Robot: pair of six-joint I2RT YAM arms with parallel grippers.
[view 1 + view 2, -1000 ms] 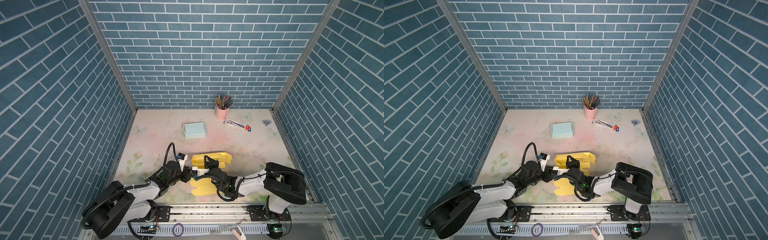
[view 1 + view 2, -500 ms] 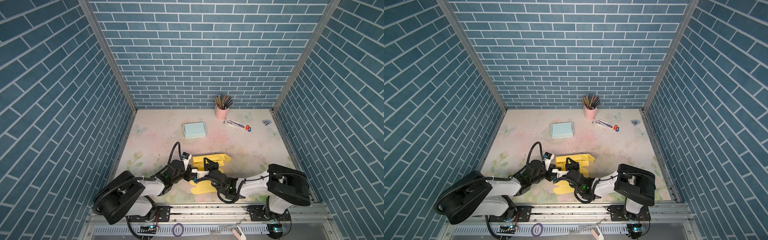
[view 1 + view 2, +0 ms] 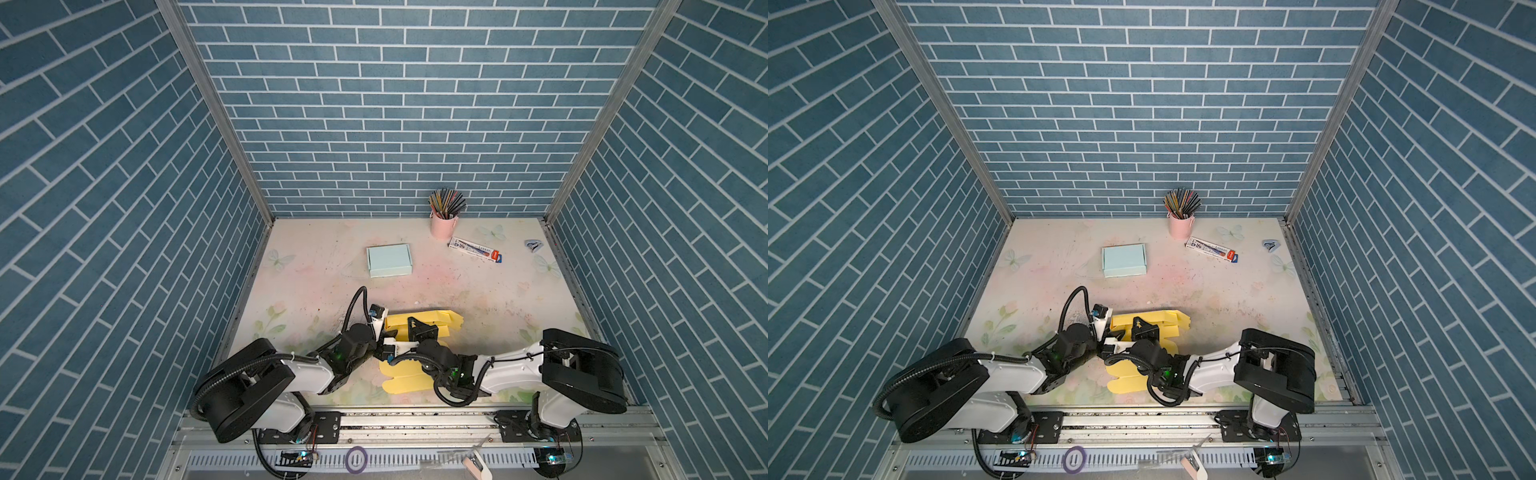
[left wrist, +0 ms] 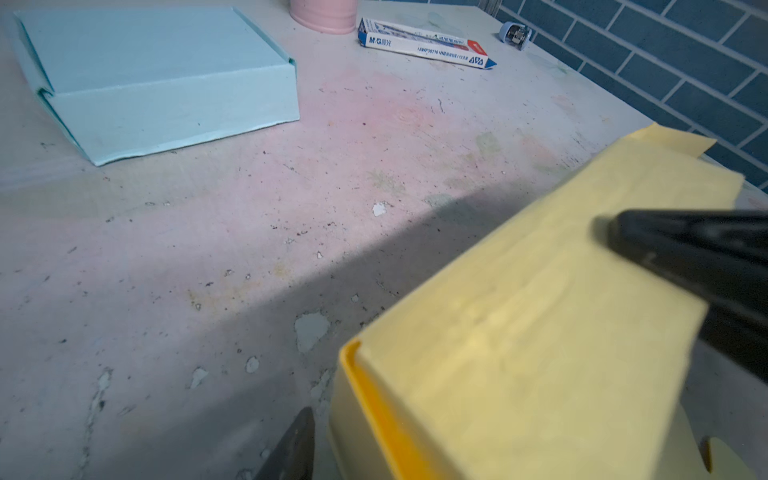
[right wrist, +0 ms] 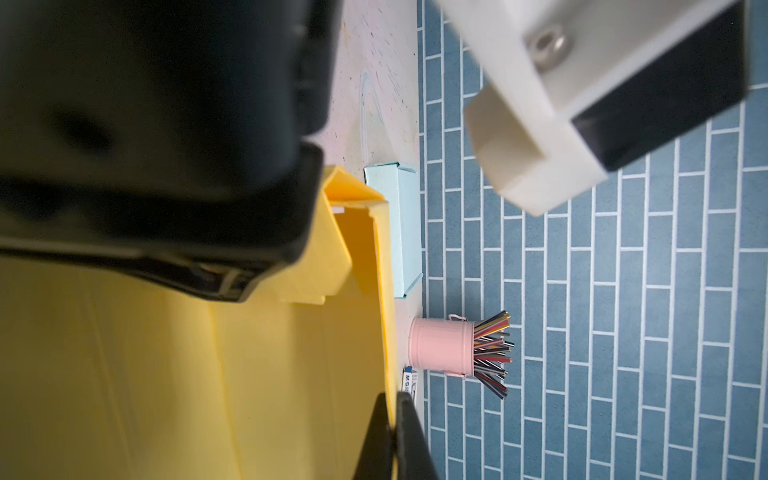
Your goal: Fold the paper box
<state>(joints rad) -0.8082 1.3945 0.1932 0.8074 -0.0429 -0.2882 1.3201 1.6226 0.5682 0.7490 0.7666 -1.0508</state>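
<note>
Walls are standing on the half-folded yellow paper box [image 3: 446, 320], which is lying low in the middle of both top views, with a flat flap spreading toward the bottom edge. Both arms are meeting over it there, and their bodies are hiding the fingertips.

The right wrist view is supplying what is missing. At the bottom of that frame the right gripper [image 5: 390, 419] is clenching the rim of the box's rear wall, with yellow paper caught between its closed fingers.

The left wrist view is showing the left gripper [image 4: 478, 353] released. Its two black fingers are standing apart astride a corner of the box at lower right, one over the pale outer panel, the other just beside the wall.

Only the top views are giving the whole worn floral tabletop [image 3: 498, 299]. A closed light-blue cardboard box [image 3: 389, 260] is sitting above the yellow one. A pink metal cup of coloured pencils [image 3: 444, 224], a white-and-blue pen carton [image 3: 476, 249] and a small blue sharpener [image 3: 534, 245] are lining up at upper right.
</note>
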